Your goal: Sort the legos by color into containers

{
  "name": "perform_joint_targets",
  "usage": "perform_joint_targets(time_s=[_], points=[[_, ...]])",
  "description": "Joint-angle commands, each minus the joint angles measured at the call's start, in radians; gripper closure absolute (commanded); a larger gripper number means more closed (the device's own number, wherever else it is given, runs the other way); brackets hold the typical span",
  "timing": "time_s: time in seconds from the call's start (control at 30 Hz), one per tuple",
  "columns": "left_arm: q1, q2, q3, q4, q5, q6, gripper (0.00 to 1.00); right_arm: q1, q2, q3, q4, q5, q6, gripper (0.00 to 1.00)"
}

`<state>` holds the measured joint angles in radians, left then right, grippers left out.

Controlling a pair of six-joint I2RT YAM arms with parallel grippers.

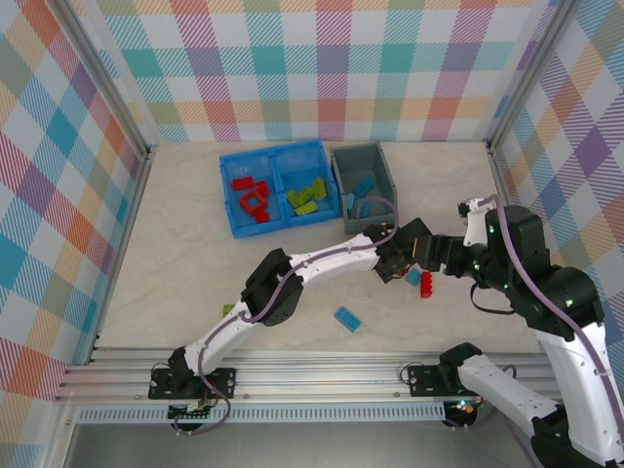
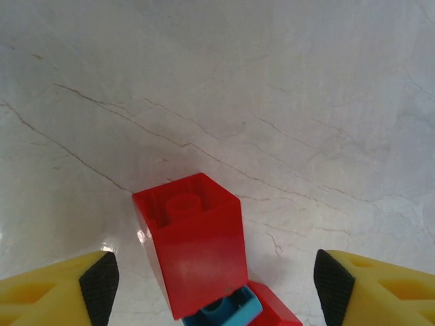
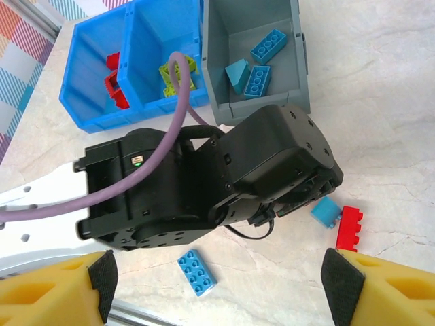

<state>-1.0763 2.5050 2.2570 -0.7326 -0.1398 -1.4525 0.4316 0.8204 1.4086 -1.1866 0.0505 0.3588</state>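
In the left wrist view a red lego [image 2: 190, 251] stands on the table between the yellow fingers of my left gripper [image 2: 216, 288], which is open and touches nothing. A small blue lego [image 2: 228, 309] and another red piece [image 2: 275, 311] lie just below it. From above, the left gripper [image 1: 393, 261] hovers over the red lego [image 1: 426, 287] and small blue lego [image 1: 412, 277]. My right gripper [image 1: 432, 255] is close beside it, open and empty [image 3: 219, 285]. The blue container [image 1: 242, 226] holds red and green legos. The grey container [image 1: 336, 185] holds blue ones.
A flat blue brick [image 1: 347, 319] lies nearer the front, shown too in the right wrist view as the flat blue brick [image 3: 197, 272]. A green lego [image 1: 227, 310] sits by the left arm's elbow. The left arm's black wrist [image 3: 224, 176] is directly under the right gripper.
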Motion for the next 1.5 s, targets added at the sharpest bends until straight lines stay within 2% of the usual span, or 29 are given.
perform_joint_targets(time_s=[0.0,0.17,0.37,0.5,0.6,0.67,0.8,0.9,1.0,1.1,1.2,1.27,1.47], points=[[0.015,0.034,0.037,-0.064,-0.013,-0.034,0.26,0.001,-0.007,-0.005,-0.005,-0.023,0.023,0.20],[0.022,0.088,0.088,-0.079,0.010,-0.037,0.38,0.002,-0.015,-0.011,-0.001,-0.012,0.034,0.21],[0.021,0.080,0.080,-0.078,0.007,-0.040,0.64,0.001,-0.027,-0.028,0.007,0.000,0.043,0.22],[0.021,0.006,0.016,-0.071,-0.023,-0.022,0.78,0.001,-0.027,-0.047,0.018,-0.014,0.040,0.22],[0.021,-0.129,-0.122,-0.073,-0.091,-0.011,0.79,0.001,-0.039,-0.054,0.037,-0.065,0.026,0.23],[0.023,-0.264,-0.276,-0.060,-0.155,-0.009,0.79,0.002,-0.043,-0.047,0.043,-0.125,0.008,0.23],[0.051,-0.537,-0.557,-0.037,-0.226,0.018,0.78,0.002,-0.025,-0.021,0.047,-0.324,-0.032,0.24],[0.108,-0.715,-0.711,-0.060,-0.243,0.092,0.78,0.001,-0.006,-0.024,0.082,-0.518,-0.042,0.23],[0.201,-0.845,-0.794,-0.097,-0.238,0.226,0.77,0.002,0.016,-0.072,0.134,-0.582,-0.036,0.26],[0.315,-0.903,-0.801,-0.158,-0.254,0.375,0.77,0.031,0.046,-0.155,0.214,-0.540,-0.025,0.28],[0.444,-0.915,-0.807,-0.144,-0.249,0.528,0.77,0.210,0.115,-0.181,0.286,-0.350,-0.038,0.28],[0.528,-0.892,-0.801,-0.096,-0.207,0.639,0.77,0.329,0.175,-0.191,0.343,-0.232,-0.044,0.26],[0.676,-0.737,-0.740,0.073,-0.078,0.875,0.73,0.435,0.265,-0.308,0.599,-0.112,-0.023,0.27]])
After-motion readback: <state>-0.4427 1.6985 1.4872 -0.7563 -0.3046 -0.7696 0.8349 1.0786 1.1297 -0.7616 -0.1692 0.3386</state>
